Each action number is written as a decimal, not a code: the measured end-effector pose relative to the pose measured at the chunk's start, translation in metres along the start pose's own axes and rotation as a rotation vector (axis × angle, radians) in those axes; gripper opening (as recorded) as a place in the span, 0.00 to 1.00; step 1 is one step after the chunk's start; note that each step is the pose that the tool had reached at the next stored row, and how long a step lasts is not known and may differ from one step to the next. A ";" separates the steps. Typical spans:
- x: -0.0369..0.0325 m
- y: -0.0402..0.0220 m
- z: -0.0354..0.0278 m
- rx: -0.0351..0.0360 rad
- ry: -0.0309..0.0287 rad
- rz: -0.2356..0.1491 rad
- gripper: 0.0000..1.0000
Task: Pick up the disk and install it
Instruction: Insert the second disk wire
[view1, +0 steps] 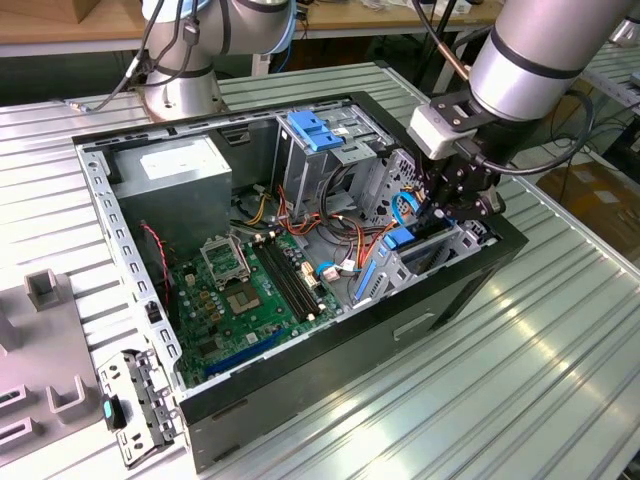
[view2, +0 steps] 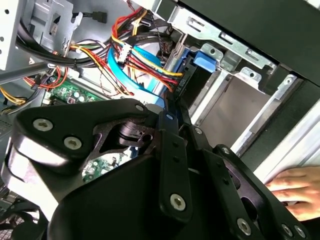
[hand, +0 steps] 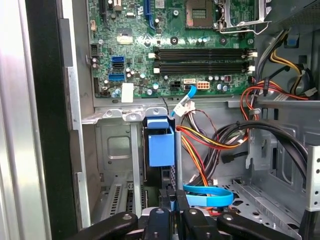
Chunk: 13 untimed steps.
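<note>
The disk (view1: 398, 240) stands on edge in the metal drive bay (view1: 440, 255) at the open computer case's end, on the exterior view's right. Its blue plastic end (hand: 161, 147) pokes up between the bay's walls, and its blue tab (view2: 204, 60) shows beside the silver bay plate. My gripper (view1: 445, 215) reaches down into that bay from above. In both wrist views its black fingers (hand: 182, 212) sit close together, pinched on a thin blue edge of the disk. The gripper (view2: 170, 112) hides the rest of the disk's body.
Bundles of red, yellow and black cables (hand: 210, 140) and a blue flat cable (hand: 207, 195) crowd beside the bay. The motherboard (view1: 245, 290), a grey power-supply box (view1: 185, 165) and a tall cage with a blue latch (view1: 315, 130) lie inside the case. A person's hand (view2: 295, 187) rests by the case's edge.
</note>
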<state>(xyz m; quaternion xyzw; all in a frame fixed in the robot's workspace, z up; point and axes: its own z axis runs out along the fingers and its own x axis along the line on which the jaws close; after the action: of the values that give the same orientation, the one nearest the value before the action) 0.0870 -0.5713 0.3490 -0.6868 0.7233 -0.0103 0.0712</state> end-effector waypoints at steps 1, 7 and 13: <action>0.0000 -0.0002 -0.0004 -0.0001 -0.0001 0.000 0.16; 0.0003 -0.0002 0.0010 -0.0001 -0.0026 0.000 0.16; 0.0008 0.0002 0.0040 -0.0004 -0.0092 0.001 0.16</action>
<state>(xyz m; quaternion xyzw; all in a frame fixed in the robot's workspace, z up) 0.0872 -0.5717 0.3450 -0.6865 0.7233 -0.0070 0.0744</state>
